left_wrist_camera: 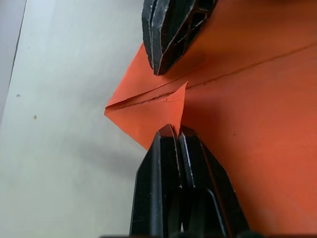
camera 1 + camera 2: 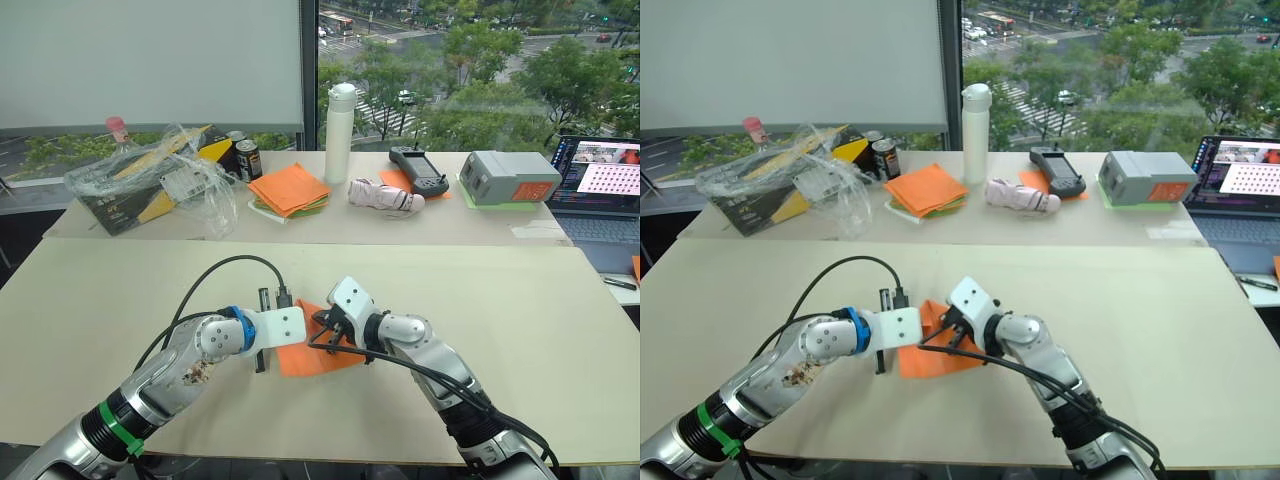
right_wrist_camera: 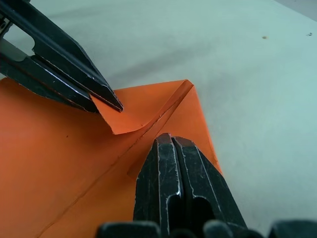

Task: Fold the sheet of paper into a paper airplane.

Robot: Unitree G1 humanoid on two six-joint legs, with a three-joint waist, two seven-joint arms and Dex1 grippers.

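Now both hands — shut — press paper (image 2: pixel 312 356).

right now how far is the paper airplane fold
Early. Done: the orange sheet of paper has a centre crease and one corner folded toward it. In hand: left gripper pinches the loose corner flap; right gripper, shut, presses beside the crease. Left: flattening that flap and the wing folds.

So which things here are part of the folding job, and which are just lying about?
In the job:
sheet of paper
left gripper, shut on a paper flap
right gripper, pressing the paper

Lying about:
paper stack
white bottle
laptop
plastic bag
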